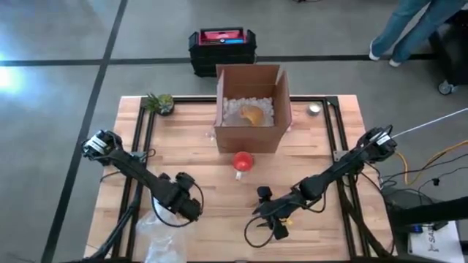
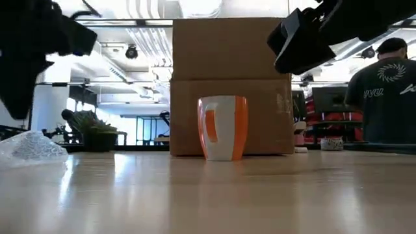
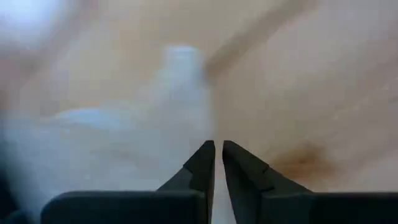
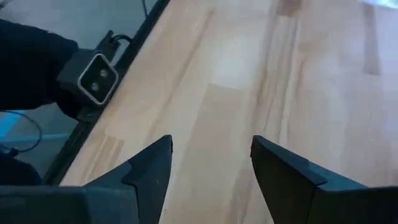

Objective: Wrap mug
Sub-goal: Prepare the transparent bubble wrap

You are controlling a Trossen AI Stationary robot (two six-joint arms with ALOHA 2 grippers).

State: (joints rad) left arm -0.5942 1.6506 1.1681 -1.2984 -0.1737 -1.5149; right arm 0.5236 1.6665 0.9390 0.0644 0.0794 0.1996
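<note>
Your mug (image 1: 243,161) stands upright on the table (image 1: 314,153), just in front of the cardboard box (image 1: 249,136). Your left hand (image 1: 170,216) looks clenched over what seems to be plastic wrap (image 1: 158,237); your right hand (image 1: 272,212) hangs spread, grasping nothing.

My two arms are matte black, slim-linked and strung with looping black cables; my right gripper (image 4: 211,158) ends in flat, wedge-shaped black fingers (image 4: 152,168).
</note>
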